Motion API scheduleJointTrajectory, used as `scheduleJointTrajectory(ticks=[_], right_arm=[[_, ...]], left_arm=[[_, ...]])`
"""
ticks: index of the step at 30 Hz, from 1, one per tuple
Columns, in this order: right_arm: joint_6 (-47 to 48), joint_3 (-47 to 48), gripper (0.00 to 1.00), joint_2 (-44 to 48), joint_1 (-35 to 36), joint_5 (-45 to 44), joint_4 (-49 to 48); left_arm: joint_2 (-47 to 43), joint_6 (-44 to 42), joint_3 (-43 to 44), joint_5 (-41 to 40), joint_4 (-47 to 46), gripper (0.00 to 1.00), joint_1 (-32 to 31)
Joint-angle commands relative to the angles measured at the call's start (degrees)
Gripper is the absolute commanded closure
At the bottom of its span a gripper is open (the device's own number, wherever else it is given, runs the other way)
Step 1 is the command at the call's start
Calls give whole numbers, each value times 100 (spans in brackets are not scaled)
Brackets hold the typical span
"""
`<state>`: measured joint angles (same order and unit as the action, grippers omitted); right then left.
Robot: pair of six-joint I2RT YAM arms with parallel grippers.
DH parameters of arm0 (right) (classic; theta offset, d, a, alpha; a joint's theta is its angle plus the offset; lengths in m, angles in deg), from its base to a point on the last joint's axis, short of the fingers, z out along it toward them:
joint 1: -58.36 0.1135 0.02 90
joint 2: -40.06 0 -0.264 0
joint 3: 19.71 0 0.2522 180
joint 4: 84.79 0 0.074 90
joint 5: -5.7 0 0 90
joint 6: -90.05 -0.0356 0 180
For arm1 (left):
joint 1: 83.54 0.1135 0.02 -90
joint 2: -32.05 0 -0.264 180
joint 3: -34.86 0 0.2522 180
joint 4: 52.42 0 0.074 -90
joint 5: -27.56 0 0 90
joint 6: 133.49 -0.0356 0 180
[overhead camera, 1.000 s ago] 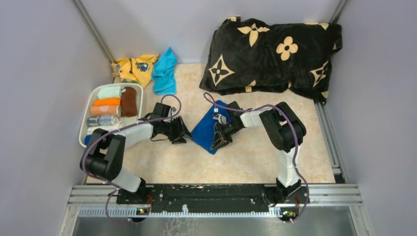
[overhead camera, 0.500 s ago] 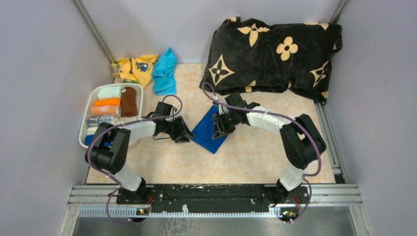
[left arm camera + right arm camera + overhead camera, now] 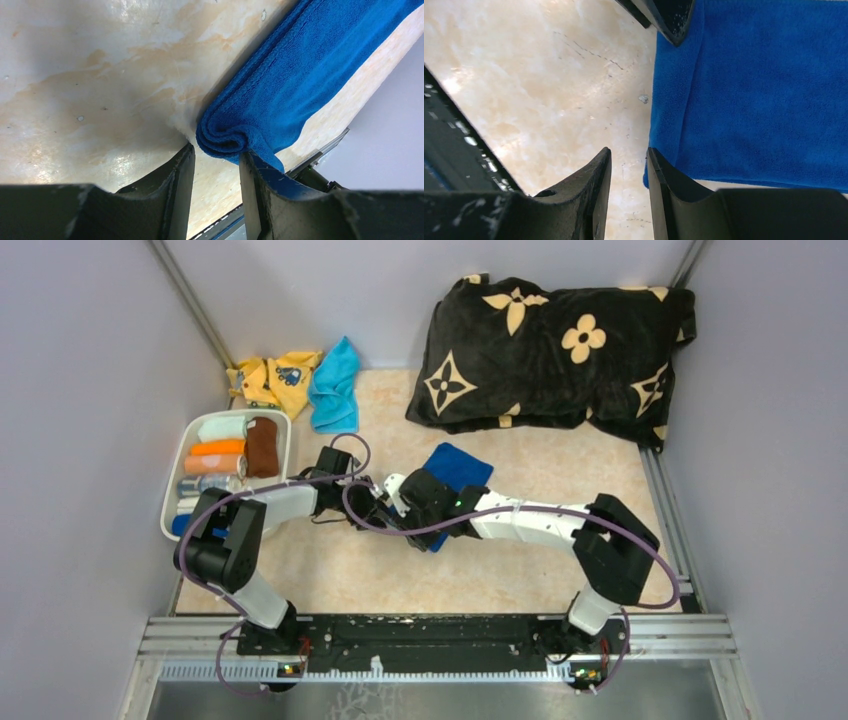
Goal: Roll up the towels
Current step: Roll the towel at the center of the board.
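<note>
**Both grippers meet at the blue towel's left corner**

The dark blue towel lies folded flat mid-table, its far edge near the black cushion. Your left gripper stands parted at the towel's doubled corner. The fold is against one finger and bare table shows in the gap. Your right gripper is narrowly parted just off the towel's edge, holding nothing, and its arm lies across the cloth. The marbled table is bare toward you and to the right, and grey walls close three sides. The cyan towel lies far left, touching the yellow cloth. The brown towel sits rolled in the white bin, close to your left arm.
</note>
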<state>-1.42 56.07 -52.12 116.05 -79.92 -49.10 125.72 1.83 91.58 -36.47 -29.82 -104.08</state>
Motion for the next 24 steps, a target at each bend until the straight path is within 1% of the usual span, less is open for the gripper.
scheduleJointTrajectory(ticks=[1, 5, 11, 16, 24], right_arm=[[277, 284, 67, -438, 134, -552, -188], [334, 267, 68, -631, 148, -593, -186], [441, 297, 68, -818, 147, -1014, -13], [507, 244, 65, -867, 146, -1313, 14], [536, 110, 64, -1199, 146, -1427, 79]], left_arm=[[244, -89, -17, -453, 208, 55, -51], [259, -100, -1, -451, 229, 55, -49], [275, -113, 8, -435, 220, 55, -56], [298, -146, 52, -428, 243, 55, -48], [454, -173, 164, -365, 245, 55, -60]])
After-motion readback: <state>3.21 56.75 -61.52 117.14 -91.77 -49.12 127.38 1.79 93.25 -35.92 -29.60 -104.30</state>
